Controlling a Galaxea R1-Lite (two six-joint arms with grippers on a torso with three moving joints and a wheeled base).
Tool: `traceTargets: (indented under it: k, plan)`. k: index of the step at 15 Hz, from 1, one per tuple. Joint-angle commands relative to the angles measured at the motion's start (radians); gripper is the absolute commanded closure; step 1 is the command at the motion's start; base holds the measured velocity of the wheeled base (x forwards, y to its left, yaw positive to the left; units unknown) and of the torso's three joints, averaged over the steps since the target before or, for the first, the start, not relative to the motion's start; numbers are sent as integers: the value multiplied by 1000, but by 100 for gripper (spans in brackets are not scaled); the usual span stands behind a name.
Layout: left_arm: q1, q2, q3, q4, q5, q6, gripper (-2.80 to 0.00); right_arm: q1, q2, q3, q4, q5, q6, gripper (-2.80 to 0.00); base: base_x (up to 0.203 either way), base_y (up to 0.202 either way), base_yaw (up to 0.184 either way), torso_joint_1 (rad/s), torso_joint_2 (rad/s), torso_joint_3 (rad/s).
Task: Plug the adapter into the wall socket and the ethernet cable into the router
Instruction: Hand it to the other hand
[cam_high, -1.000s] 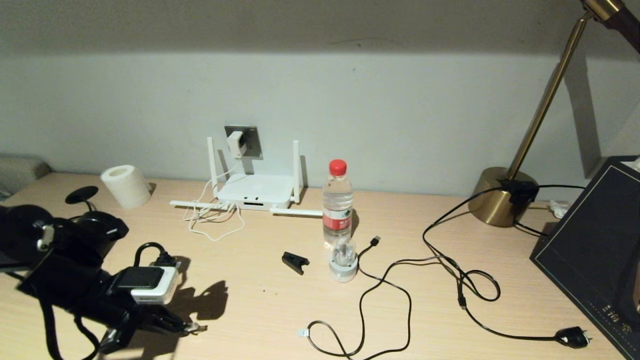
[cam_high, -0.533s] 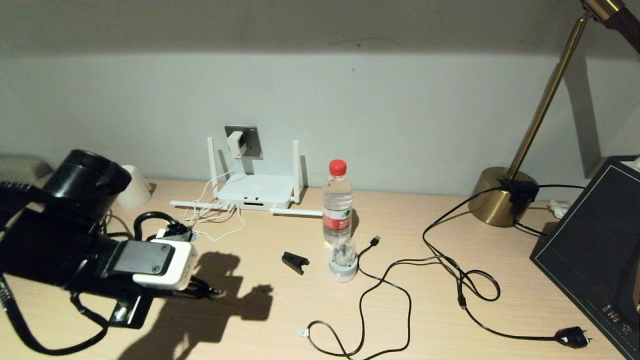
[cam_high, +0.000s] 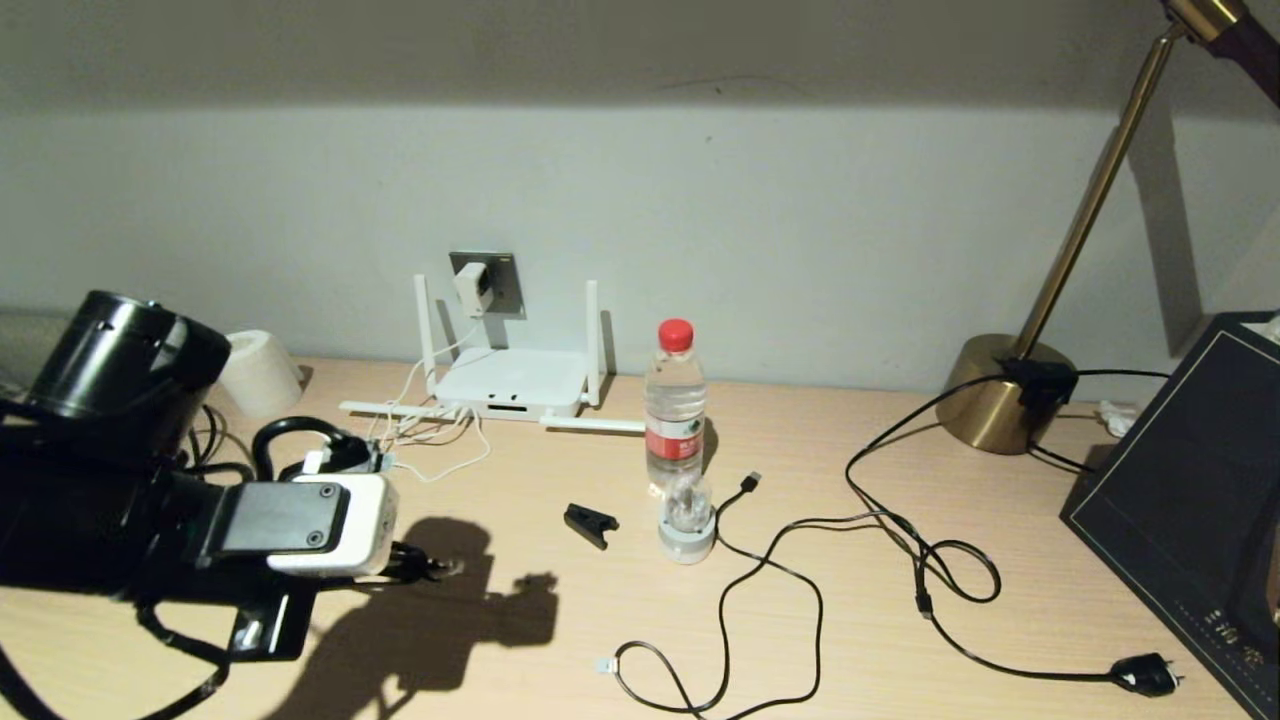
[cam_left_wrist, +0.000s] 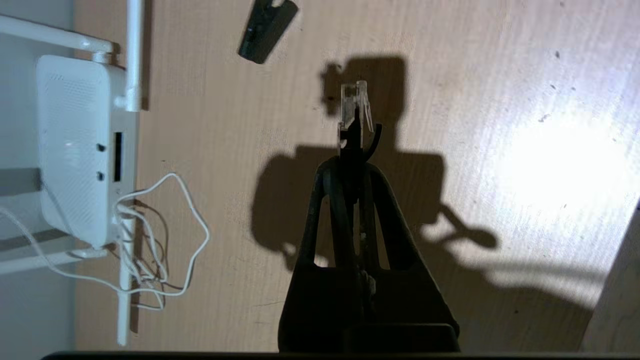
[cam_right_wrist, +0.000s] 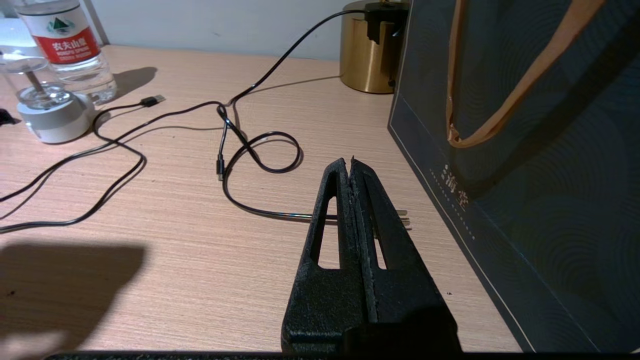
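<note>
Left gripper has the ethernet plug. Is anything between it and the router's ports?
Nothing solid: bare desk lies between the ethernet plug in the left gripper and the router. Only the white cord is bunched beside the port edge.

Bare light-wood bench (cam_high: 560, 640) lies open between the left gripper (cam_high: 425, 570) and the flat white router (cam_high: 512, 383). A tangled thin white cord (cam_high: 430, 445) crowds the router's left front; a small black clip (cam_high: 590, 524) and clear water bottle (cam_high: 675, 405) stand to the right.
</note>
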Motion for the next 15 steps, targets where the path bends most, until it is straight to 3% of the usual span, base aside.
traceTargets:
  k: [1,4,6,8,11,13,15]
  plan:
    - [-1,-22,16,-30,-3,0,0,0,1,35,1,0,-1,0,0,0,0,0,0,0]
    - [-12,-13,17,-114,-2,0,0,0,5,-28,-10,-2,10,0,0,0,0,0,0,0]
    - [-26,-15,0,-120,-3,-1,0,1,94,-224,13,35,77,0,0,0,0,0,0,0]
    - [-54,-18,-44,-138,-2,0,0,1,292,-391,40,187,159,0,0,0,0,0,0,0]
    - [-89,-34,-77,-139,-2,0,0,2,610,-552,79,517,232,0,0,0,0,0,0,0]
    - [-92,-48,-76,-140,-2,-3,0,17,810,-623,90,626,250,0,0,0,0,0,0,0]
    - [-100,-51,-77,-140,-2,-18,0,89,998,-700,87,686,267,0,0,0,0,0,0,0]
